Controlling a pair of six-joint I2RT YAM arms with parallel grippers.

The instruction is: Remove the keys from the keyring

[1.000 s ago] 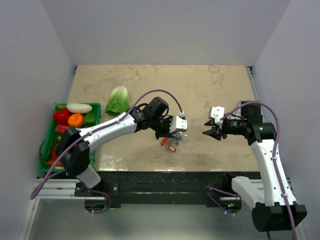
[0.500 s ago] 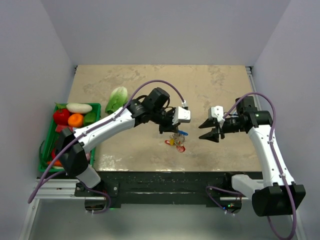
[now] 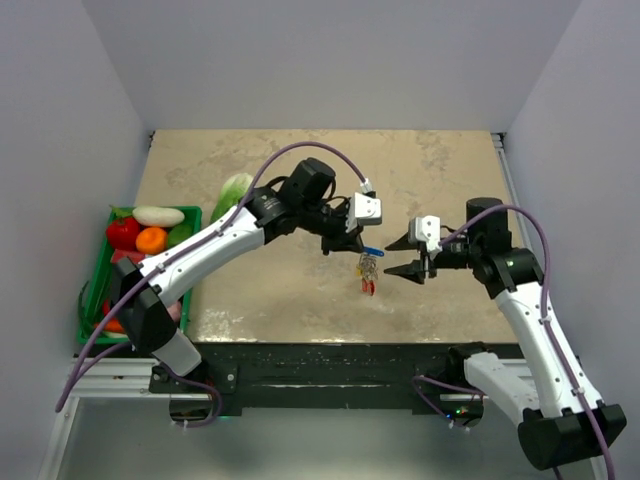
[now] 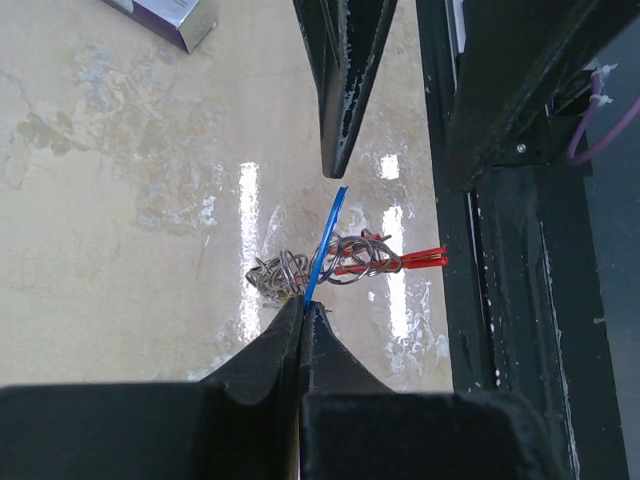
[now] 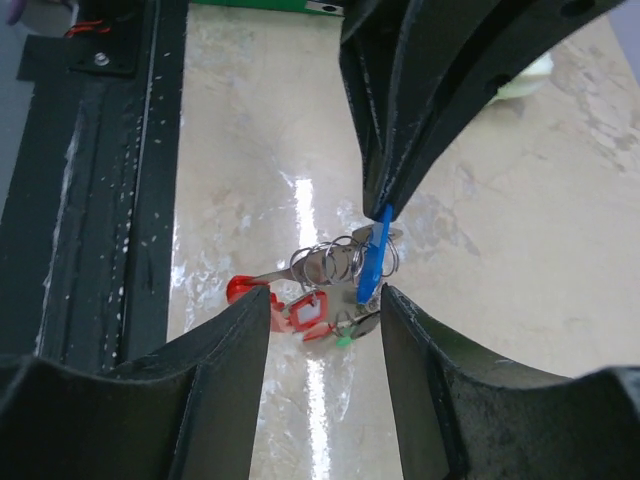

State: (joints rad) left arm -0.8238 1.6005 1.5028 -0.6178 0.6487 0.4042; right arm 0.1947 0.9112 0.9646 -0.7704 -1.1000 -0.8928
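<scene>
While dangling clear of the table (image 3: 450, 180), hangs as one tangled bunch: keys (image 5: 300, 312) with red heads and a speck of green, keyring (image 5: 335, 262) of silvery loops, red fob (image 4: 400, 262) jutting sideways. Held by one blue tag (image 4: 325, 235) only, nipped edge-on between the closed tips of the left gripper (image 4: 302, 312). Faces the right gripper (image 5: 325, 300), jaws apart and gripping nothing, fingers flanking the bunch without touching it.

Handling, as judged:
- Hold the left pinch firm and avoid any swing.
- Bring the right fingers onto a single key head, not onto the wire coil.
- Close on the flat faces, then work round the ring's turn rather than pulling straight.

Caution: likely to slip from so narrow a hold on the tag if tugged hard, and likely to snag where loops overlap. Cannot make out the split in the ring.
</scene>
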